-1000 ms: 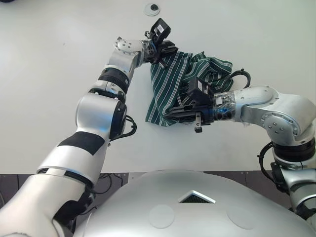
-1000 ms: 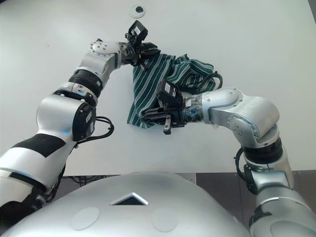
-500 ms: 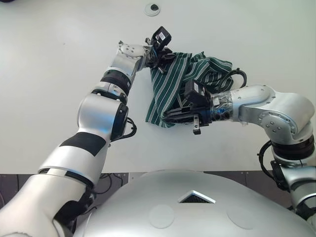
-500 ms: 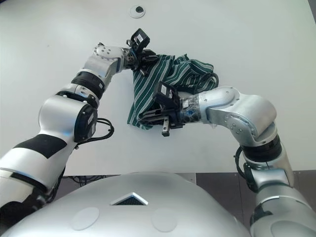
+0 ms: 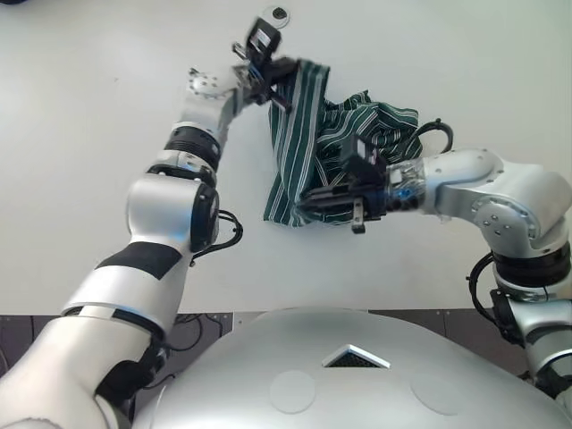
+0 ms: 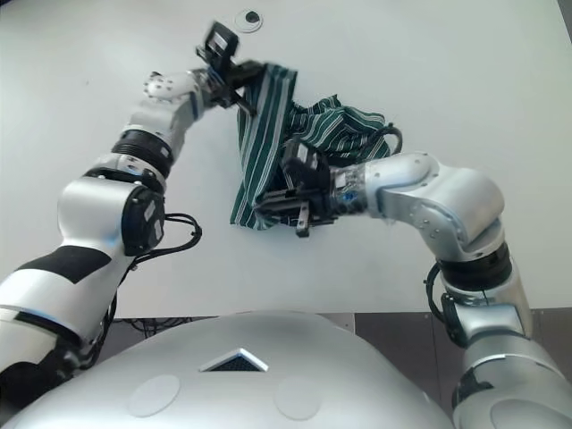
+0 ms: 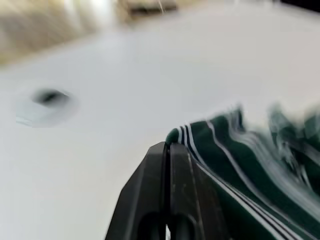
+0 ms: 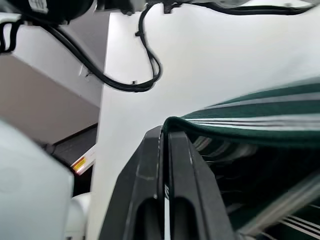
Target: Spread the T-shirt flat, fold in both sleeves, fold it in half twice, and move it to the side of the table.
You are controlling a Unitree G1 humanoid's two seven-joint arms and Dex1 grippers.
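A dark green T-shirt [image 5: 295, 143] with white stripes lies bunched on the white table [image 5: 71, 179]. My left gripper [image 5: 284, 76] is shut on the shirt's far edge [image 7: 200, 135] and holds it raised, so a striped panel hangs stretched below it. The left fingertips [image 7: 172, 150] are pressed together over the hem. My right gripper [image 5: 306, 200] is shut on the near edge of the shirt [image 8: 240, 115], low over the table. The rest of the cloth is crumpled to the right, between the two arms.
A small round grey disc [image 5: 277, 15] is set in the table just beyond the left gripper. Black cables [image 8: 145, 60] hang at the table's near edge. Bare table stretches to the left, the far side and the right of the shirt.
My left gripper has moved away from me and a little left, lifting the shirt's far edge and pulling the striped panel taut. The right gripper has stayed nearly in place.
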